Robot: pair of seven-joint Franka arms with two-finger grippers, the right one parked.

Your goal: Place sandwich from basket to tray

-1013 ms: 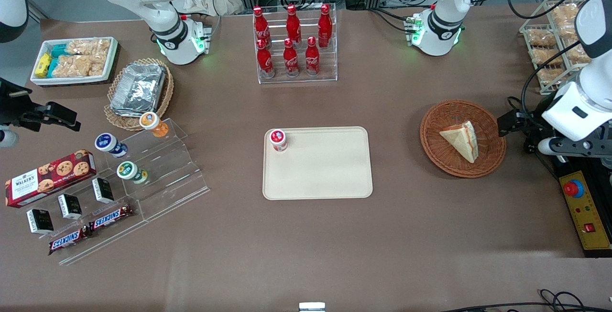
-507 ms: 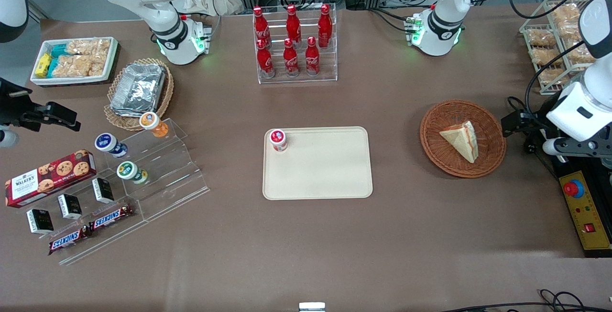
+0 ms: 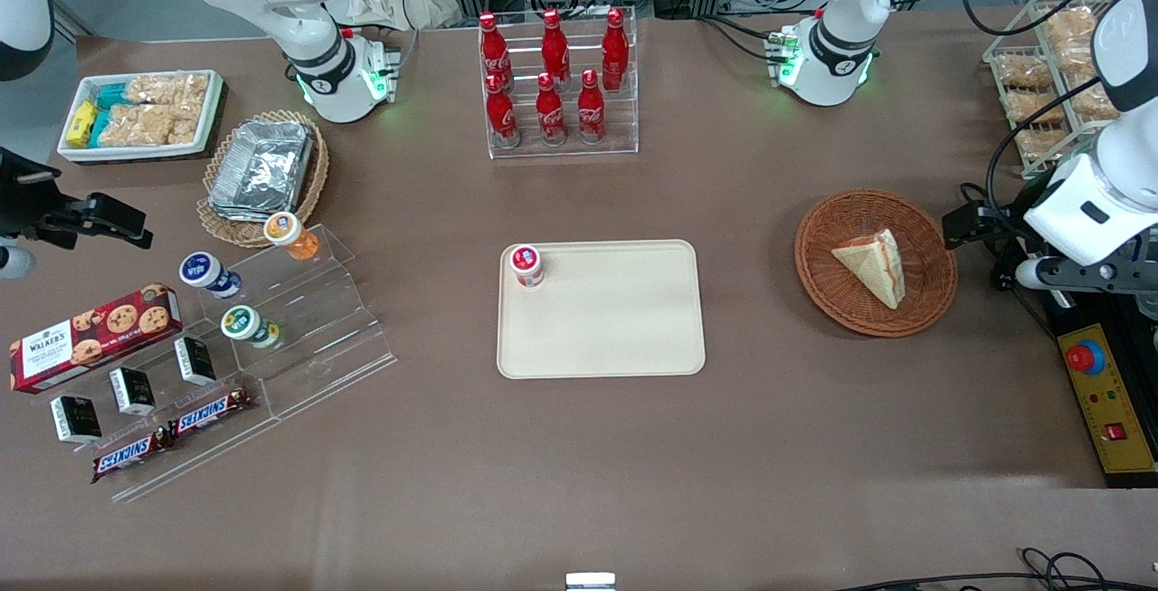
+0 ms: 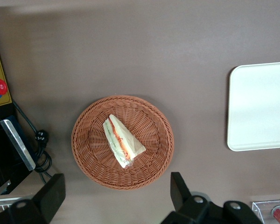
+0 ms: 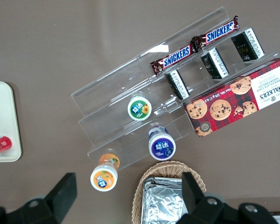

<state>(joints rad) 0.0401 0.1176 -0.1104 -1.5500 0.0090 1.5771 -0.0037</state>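
One sandwich (image 3: pixel 872 263) lies in the basket (image 3: pixel 932 297) (tray (image 3: pixel 615 338) sits well apart, toward the parked arm). Gripper (image 4: pixel 117 196) hangs above the basket's working-arm edge, fingers (image 4: pixel 178 186) spread wide, holding nothing.

Left arm's gripper (image 4: pixel 116 198) high above the table; fingers (image 4: pixel 53 193) spread wide

Front view overlooks the table; left wrist view looks down on basket (image 4: pixel 122 141), shared.

Red bottles (image 3: pixel 554 75) fill a clear rack (image 3: pixel 563 140); cookie box (image 3: pixel 90 324) well apart.
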